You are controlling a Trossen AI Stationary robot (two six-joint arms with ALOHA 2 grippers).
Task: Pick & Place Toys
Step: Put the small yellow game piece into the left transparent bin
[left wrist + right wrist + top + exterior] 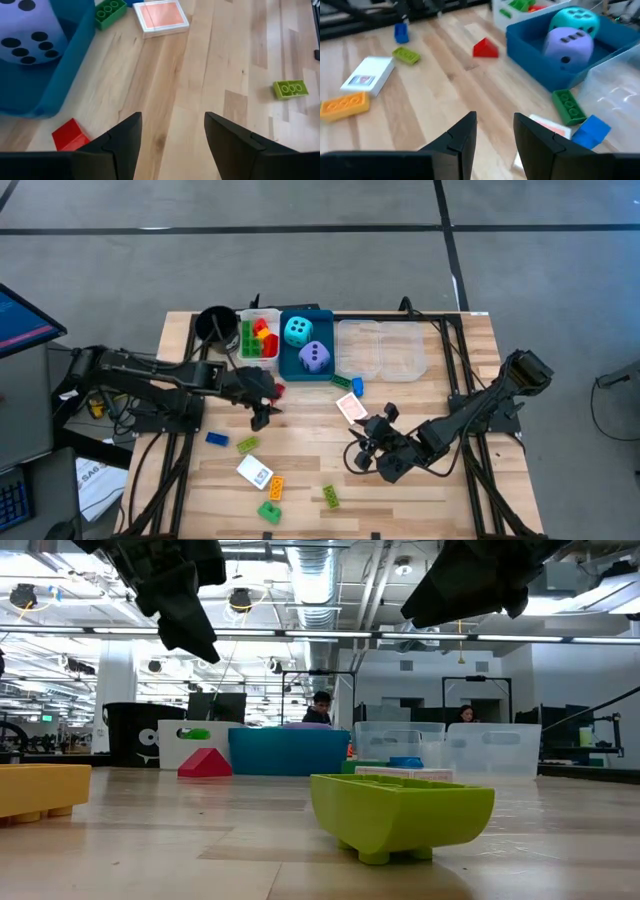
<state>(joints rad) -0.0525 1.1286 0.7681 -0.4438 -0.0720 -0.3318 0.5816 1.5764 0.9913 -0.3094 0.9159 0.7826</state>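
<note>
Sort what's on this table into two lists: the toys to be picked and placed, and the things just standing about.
Toys:
- cyan die and purple die, in the blue tray
- red wedge brick beside that tray
- loose bricks: blue, orange, lime
- pink card

Standing about:
- black cup
- clear trays
- white tray holding bricks

Open, empty left end effector [172, 142] above bare bench [210, 75]; red brick [70, 135] beside blue tray [45, 95] holding purple die [25, 30].
</note>
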